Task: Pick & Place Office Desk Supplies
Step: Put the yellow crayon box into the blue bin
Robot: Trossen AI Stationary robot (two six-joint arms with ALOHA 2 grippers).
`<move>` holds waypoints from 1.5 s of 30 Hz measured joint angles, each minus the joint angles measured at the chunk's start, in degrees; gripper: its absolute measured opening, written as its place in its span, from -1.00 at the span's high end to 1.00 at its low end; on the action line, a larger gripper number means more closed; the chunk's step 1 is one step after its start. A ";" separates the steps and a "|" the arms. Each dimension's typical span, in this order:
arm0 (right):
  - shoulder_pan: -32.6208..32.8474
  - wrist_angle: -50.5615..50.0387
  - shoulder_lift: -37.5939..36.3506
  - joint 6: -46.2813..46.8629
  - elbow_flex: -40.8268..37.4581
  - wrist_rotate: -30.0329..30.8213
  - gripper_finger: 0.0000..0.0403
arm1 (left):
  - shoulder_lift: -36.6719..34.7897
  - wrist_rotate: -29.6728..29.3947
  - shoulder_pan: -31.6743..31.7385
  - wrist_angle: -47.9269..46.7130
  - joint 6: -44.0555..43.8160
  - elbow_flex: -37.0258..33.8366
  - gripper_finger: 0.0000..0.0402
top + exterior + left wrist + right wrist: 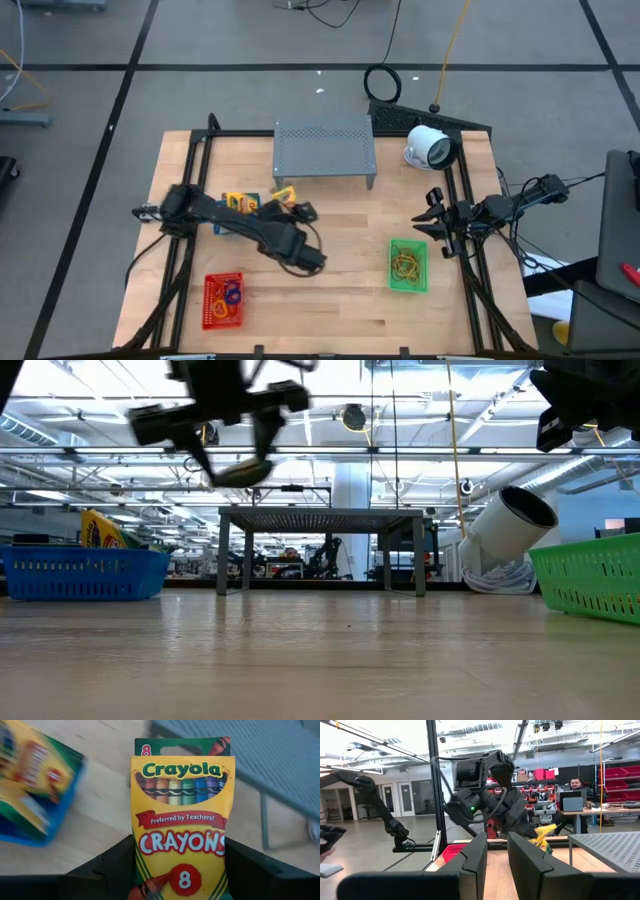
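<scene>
A yellow Crayola crayon pack (182, 820) is clamped low down in the left hand (180, 870) above the surface (340, 300) near the blue basket (82, 572), and, being light and thin, it is best squeezed gently by its flat sides, while the right hand (495, 855), slightly apart, is kept empty.

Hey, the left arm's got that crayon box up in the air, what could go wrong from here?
1. The left gripper pinches only the lower end of the crayon box, so the box might tilt or slip out during the move.
2. The blue basket already holds another crayon pack, so a drop there might land crooked or hang over the rim.
</scene>
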 joint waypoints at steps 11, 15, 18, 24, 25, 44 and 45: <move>0.02 0.01 0.00 0.00 0.00 0.00 0.67 | -19.23 5.50 0.29 -0.06 -10.51 -25.82 -0.30; 0.00 0.04 0.00 -0.01 0.00 0.00 0.67 | -23.22 5.90 2.11 -0.03 -10.30 -30.44 -0.30; 0.01 0.03 0.00 0.01 0.00 0.00 0.67 | -24.98 4.80 3.36 0.00 -9.44 -32.84 -0.27; 0.02 0.01 0.00 -0.01 0.00 0.00 0.67 | -25.58 5.38 5.94 0.09 -8.04 -35.41 -0.31; 0.02 0.01 0.00 -0.01 0.00 0.00 0.67 | -25.58 5.65 6.31 0.01 -8.10 -35.47 -0.32; 0.00 0.01 0.00 -0.01 0.00 0.00 0.68 | -24.64 5.53 9.87 0.31 -6.32 -37.90 -0.33; 0.00 0.01 0.00 0.01 0.00 0.00 0.67 | -24.64 5.53 9.76 0.30 -6.69 -38.02 -0.34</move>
